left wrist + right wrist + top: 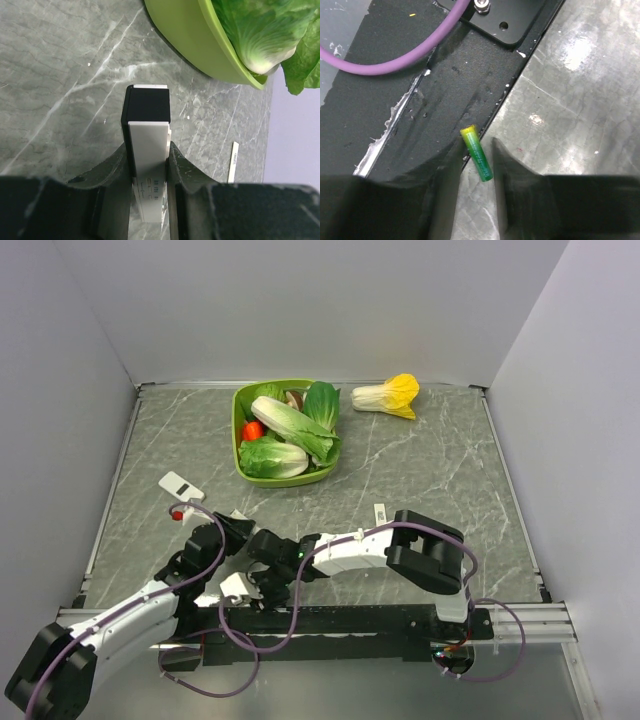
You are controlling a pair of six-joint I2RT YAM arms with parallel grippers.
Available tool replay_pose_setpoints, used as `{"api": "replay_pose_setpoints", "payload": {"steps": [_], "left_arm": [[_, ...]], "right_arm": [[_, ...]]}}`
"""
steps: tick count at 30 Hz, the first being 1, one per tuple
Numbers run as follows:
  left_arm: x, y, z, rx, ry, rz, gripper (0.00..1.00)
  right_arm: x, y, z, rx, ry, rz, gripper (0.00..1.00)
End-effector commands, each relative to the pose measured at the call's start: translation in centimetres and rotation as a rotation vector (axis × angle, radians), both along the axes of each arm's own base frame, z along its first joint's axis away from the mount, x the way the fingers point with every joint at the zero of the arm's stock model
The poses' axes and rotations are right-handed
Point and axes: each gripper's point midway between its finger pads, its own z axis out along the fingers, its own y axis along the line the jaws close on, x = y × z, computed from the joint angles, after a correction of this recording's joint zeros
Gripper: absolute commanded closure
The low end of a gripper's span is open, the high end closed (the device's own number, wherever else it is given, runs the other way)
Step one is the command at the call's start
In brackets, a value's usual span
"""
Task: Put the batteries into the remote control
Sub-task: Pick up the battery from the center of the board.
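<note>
Pale walls close in a grey marbled table (420, 490), with a green bowl (238, 435) of leafy vegetables toward its far edge. Toward the near left corner, the left gripper (148, 150) is clamped on the remote control (147, 130). It holds the white casing by its long sides, and the black end points toward the bowl.

At the table's near edge, 1 green battery (477, 155) lies askew across the seam where the black base strip (420, 100) meets the marble. The right gripper (476, 147) stands narrow, 1 finger on each side of the battery. I cannot tell whether the pads are pressing on it. The second battery is not in view.

The step in hand looks like picking up this battery. It is small, round and smooth, so it will likely roll or pivot if 1 pad reaches it first. The gripper should be centred over the battery's middle and squared to its long axis before squeezing. The seam may hide a small step, so the fingertips should stay low enough to catch the battery's sides. The lift should be straight up, and the left arm should hold the remote steady for the hand-over.
</note>
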Motion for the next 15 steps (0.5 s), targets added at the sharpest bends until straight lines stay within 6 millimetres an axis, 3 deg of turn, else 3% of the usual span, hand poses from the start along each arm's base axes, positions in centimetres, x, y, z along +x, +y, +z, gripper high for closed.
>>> {"api": "replay_pose_setpoints", "payload": {"steps": [1, 5, 7, 8, 12, 13, 15], "left_arm": [[-1.0, 0.2, -2.0, 0.050, 0.038, -0.040, 0.99], [-1.1, -0.6, -1.2, 0.031, -0.011, -0.092, 0.99], [-0.7, -1.2, 0.4, -0.005, -0.068, -0.106, 0.99], [-1.3, -1.0, -0.7, -0.003, -0.059, -0.117, 0.99], [-1.9, -2.0, 0.2, -0.059, -0.113, -0.175, 0.99], [-2.0, -2.2, 0.3, -0.062, -0.121, -0.189, 0.99], [-2.1, -2.5, 0.6, -0.074, -0.140, -0.206, 0.99]], "right_arm": [[0.4, -1.6, -1.5, -0.050, -0.040, -0.007, 0.73], [1.0, -3.6, -2.1, -0.106, -0.036, -0.076, 0.90], [1.5, -4.2, -1.0, -0.100, -0.037, -0.137, 0.96], [1.8, -4.9, -1.0, -0.110, -0.035, -0.169, 0.97], [2.8, -6.4, 1.3, -0.094, -0.006, -0.318, 1.00], [3.1, -6.6, 2.7, -0.070, 0.012, -0.370, 1.00], [4.4, -7.4, 3.5, -0.062, 0.010, -0.479, 1.00]]}}
